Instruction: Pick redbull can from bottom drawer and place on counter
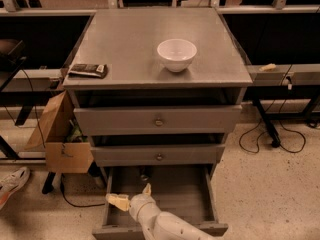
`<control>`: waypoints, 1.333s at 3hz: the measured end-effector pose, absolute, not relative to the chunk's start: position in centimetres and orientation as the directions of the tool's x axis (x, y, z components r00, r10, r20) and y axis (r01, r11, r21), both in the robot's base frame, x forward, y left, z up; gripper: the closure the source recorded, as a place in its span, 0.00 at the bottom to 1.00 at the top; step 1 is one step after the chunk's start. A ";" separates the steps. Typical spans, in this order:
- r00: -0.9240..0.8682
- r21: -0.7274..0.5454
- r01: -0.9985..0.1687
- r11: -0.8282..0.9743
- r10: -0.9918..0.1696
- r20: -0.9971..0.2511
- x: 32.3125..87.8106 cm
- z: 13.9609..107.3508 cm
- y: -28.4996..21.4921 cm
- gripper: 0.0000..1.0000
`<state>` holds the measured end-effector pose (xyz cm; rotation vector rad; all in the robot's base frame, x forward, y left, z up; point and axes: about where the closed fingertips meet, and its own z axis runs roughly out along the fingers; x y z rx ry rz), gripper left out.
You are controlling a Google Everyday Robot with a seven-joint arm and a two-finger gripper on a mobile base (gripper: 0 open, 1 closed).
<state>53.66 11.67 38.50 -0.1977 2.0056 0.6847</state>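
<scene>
Bottom drawer (185, 196) open; gripper (131, 194), jaws spread, empty, at its 8 o'clock; redbull can (144, 174) ungrasped at gripper's 1 o'clock; counter (125, 44) placement pending.

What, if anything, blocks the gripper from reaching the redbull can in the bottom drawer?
Probably nothing: the open gripper hovers front-left over the bottom drawer, the redbull can sits near its back, bare floor between.

Warm, dimmish light from above gives the counter (125, 39) a soft sheen; the bowl (176, 54) glares white. Deep shadow fills the drawer gaps and upper corners. The gripper (128, 194), low left of centre in the bottom drawer (187, 194), shows pale
</scene>
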 end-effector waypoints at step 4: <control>-0.504 0.172 -0.207 0.963 0.046 -0.862 59.0 28.4 13.9 0.00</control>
